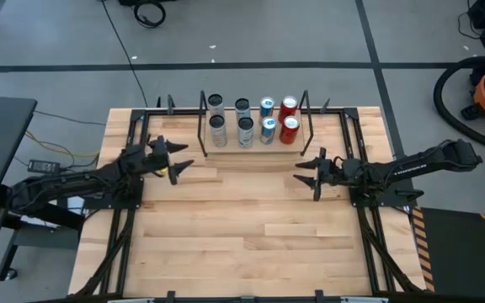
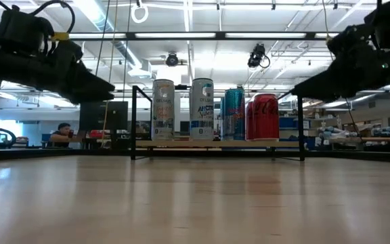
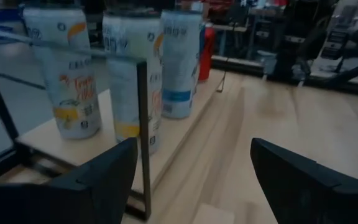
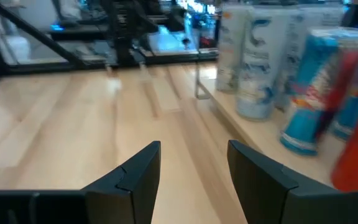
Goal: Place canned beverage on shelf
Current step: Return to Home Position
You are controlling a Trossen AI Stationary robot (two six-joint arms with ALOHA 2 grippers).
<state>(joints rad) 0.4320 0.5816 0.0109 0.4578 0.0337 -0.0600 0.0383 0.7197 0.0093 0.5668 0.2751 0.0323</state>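
Note:
The shelf [image 1: 199,126] stands at the table's far edge, a light wood board between thin black end frames. Several cans stand upright on their bases on its board in two rows: silver-white ones [image 1: 217,128] to the left, blue ones [image 1: 267,126], red ones [image 1: 290,128] to the right. My left gripper [image 1: 178,160] hovers open above the table near the shelf's left end, with nothing between its fingers. My right gripper [image 1: 306,172] hovers open near the shelf's right end, also empty. In the low view both grippers [image 2: 103,88] [image 2: 303,85] hang clear of the tabletop.
The shelf's black end frame [image 3: 143,130] rises just ahead of my left gripper. Bare wood tabletop [image 1: 251,227] stretches from the shelf to the near edge. Black rails [image 1: 120,236] run along both table sides. A vacuum cleaner [image 1: 478,93] sits on the floor at the far right.

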